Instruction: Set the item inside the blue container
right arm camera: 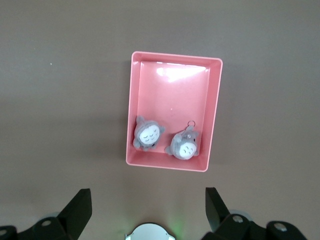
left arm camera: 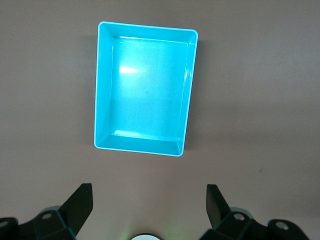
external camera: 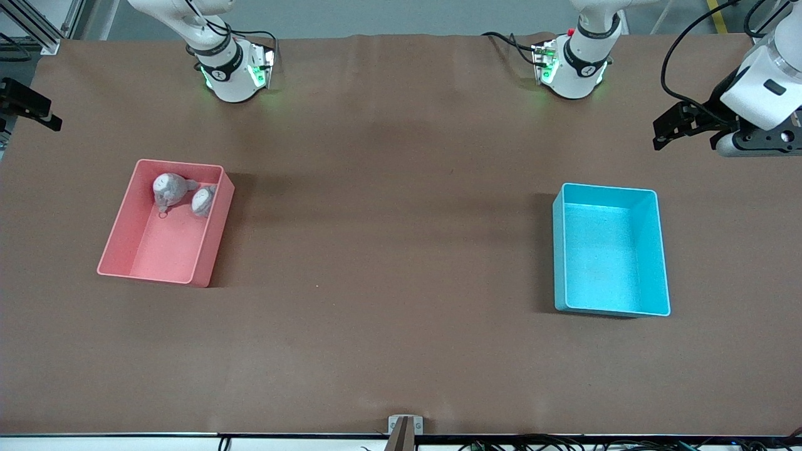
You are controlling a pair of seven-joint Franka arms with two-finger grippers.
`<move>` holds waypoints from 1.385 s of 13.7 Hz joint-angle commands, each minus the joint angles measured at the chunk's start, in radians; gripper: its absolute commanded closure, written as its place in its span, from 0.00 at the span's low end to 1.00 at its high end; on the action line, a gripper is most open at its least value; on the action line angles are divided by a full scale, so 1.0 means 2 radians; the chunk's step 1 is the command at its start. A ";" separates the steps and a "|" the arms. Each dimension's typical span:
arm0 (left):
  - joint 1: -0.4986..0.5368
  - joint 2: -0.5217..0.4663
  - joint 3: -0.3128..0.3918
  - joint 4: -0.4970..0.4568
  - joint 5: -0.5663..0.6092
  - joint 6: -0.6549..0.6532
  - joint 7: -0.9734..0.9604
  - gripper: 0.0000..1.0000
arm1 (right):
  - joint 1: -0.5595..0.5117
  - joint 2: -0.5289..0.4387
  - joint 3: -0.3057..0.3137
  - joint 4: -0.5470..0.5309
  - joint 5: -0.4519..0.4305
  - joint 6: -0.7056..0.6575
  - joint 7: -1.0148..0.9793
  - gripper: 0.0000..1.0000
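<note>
Both hands are parked up high with fingers spread wide and nothing gripped: the left hand (left arm camera: 149, 202) is hung over bare tabletop (external camera: 388, 300) just beside the blue container (external camera: 611, 250), at the left arm's end, and the right hand (right arm camera: 147, 202) is hung over bare tabletop just beside the pink bin (external camera: 166, 222), at the right arm's end. From the front view both hands can be seen, at opposite edges of the frame. The blue container is sat empty, well apart from the pink bin, so nothing has been moved over yet. Two plush toys (right arm camera: 149, 135) (right arm camera: 183, 145) are tucked side by side in the end of the pink bin farther from the front camera, probably just staged there as the pickup pile. They look soft, round and grey with pale bellies, and a small metal ring is hung on one. Both bins look like smooth, slightly glossy plastic, rectangular with rounded corners and open tops. The tabletop is covered in a matte brown sheet, faintly creased.
</note>
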 commanded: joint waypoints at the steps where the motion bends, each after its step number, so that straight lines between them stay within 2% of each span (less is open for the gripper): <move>1: 0.001 -0.002 -0.003 0.000 0.009 -0.005 0.000 0.00 | -0.015 0.014 0.005 0.004 0.001 0.025 -0.005 0.00; 5: 0.001 0.001 -0.004 0.000 0.009 -0.005 0.000 0.00 | -0.025 0.064 0.004 0.003 -0.001 0.037 -0.006 0.00; 8: 0.001 0.002 -0.004 0.000 0.009 -0.002 0.000 0.00 | -0.037 0.064 0.004 -0.055 0.001 0.049 0.004 0.00; 12: 0.001 0.006 -0.004 0.001 0.009 -0.002 0.001 0.00 | -0.037 0.019 0.005 -0.214 0.002 0.161 0.045 0.00; 15: 0.002 0.007 -0.004 0.002 0.009 -0.002 0.001 0.00 | -0.037 -0.011 0.005 -0.346 0.001 0.279 0.047 0.00; 18: 0.004 0.007 -0.004 0.001 0.009 -0.002 0.001 0.00 | -0.045 -0.012 0.004 -0.456 0.000 0.412 0.050 0.00; 19: 0.004 0.007 -0.004 0.000 0.009 0.001 0.001 0.00 | -0.049 -0.009 0.004 -0.502 0.000 0.478 0.050 0.00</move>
